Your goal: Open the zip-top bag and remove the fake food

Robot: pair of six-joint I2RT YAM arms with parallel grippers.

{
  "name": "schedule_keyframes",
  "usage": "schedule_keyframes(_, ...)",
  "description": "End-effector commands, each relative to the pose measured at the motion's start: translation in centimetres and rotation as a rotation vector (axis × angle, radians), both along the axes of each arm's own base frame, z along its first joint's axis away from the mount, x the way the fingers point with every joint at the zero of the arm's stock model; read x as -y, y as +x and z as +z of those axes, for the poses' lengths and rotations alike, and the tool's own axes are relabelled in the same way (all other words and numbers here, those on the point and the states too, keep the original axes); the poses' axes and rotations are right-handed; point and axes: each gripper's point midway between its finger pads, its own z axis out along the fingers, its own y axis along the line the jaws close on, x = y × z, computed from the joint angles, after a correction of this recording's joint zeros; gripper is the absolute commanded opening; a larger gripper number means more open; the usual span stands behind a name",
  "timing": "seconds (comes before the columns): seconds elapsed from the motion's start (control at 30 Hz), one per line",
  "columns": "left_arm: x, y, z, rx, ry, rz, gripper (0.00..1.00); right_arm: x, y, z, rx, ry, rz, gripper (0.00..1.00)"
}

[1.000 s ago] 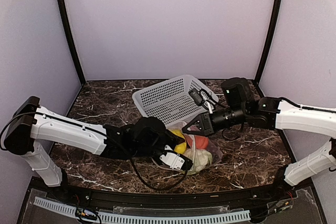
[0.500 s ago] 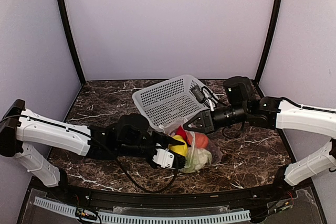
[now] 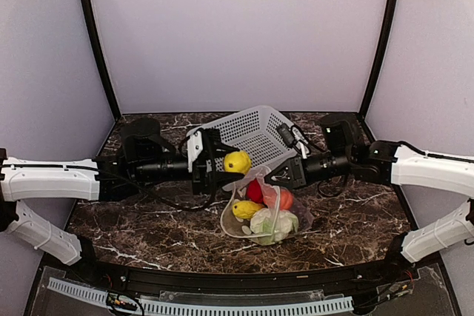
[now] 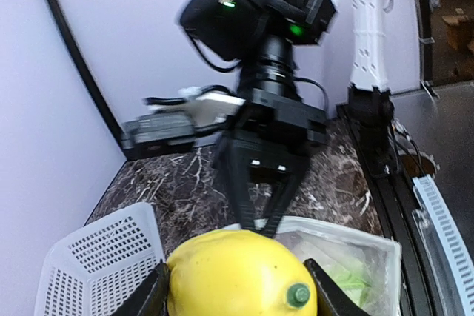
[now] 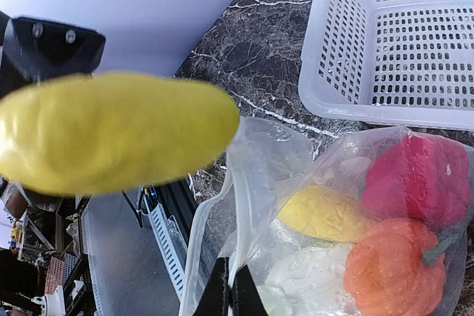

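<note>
The clear zip-top bag (image 3: 259, 216) lies open at the table's middle, with a red piece (image 3: 255, 191), an orange piece (image 3: 282, 198), a yellow piece (image 3: 245, 209) and a pale green leafy piece (image 3: 272, 223) inside. My left gripper (image 3: 231, 168) is shut on a yellow lemon (image 3: 237, 161) and holds it in the air above the bag's far left corner; the lemon shows at the bottom middle of the left wrist view (image 4: 241, 275). My right gripper (image 3: 268, 179) is shut on the bag's rim (image 5: 241, 205). The right wrist view shows the lemon (image 5: 111, 132) and the pieces in the bag (image 5: 326, 214). No grapes show.
A white perforated basket (image 3: 244, 138) stands tilted behind the bag, just behind the lemon; it also shows in the left wrist view (image 4: 96, 264) and the right wrist view (image 5: 400, 42). Dark marble table with black posts at the back corners.
My left gripper has pulled out of the bag with the yellow lemon, lifting up and back to the left. My right gripper has kept its hold on the bag's rim.
</note>
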Motion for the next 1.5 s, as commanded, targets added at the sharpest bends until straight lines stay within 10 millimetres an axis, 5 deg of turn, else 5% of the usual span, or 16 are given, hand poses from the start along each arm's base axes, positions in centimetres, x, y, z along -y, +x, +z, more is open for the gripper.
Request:
schedule_keyframes(0.0, -2.2, 3.5, 5.2, -0.183, -0.191, 0.114, 0.35, 0.6, 0.5, 0.8, 0.028, 0.030, -0.030, 0.00)
schedule_keyframes(0.1, -3.7, 8.1, 5.9, -0.235, -0.211, 0.268, 0.35, 0.9, 0.5, 0.7, 0.025, 0.027, -0.037, 0.00)
schedule_keyframes(0.27, -4.9, 15.1, 4.0, -0.316, -0.126, 0.482, 0.34, 1.2, 0.6, 0.7, 0.027, 0.025, -0.041, 0.00)
schedule_keyframes(0.4, -4.9, 20.5, -0.3, -0.352, 0.030, 0.621, 0.33, 1.5, 0.6, 0.8, 0.030, 0.026, -0.049, 0.00)
schedule_keyframes(0.53, -3.9, 23.8, -3.6, -0.347, 0.180, 0.673, 0.32, 1.7, 0.6, 0.9, 0.033, 0.025, -0.053, 0.00)
schedule_keyframes(0.93, -3.6, 29.2, -15.2, -0.453, 0.467, 0.789, 0.32, 2.1, 0.6, 0.8, 0.029, 0.023, -0.066, 0.00)
schedule_keyframes(1.1, -6.7, 31.1, -18.8, -0.514, 0.531, 0.896, 0.31, 2.3, 0.6, 0.9, 0.029, 0.023, -0.073, 0.00)
schedule_keyframes(1.47, -14.8, 33.9, -21.4, -0.521, 0.644, 1.143, 0.32, 2.0, 0.7, 0.8, 0.025, 0.022, -0.065, 0.00)
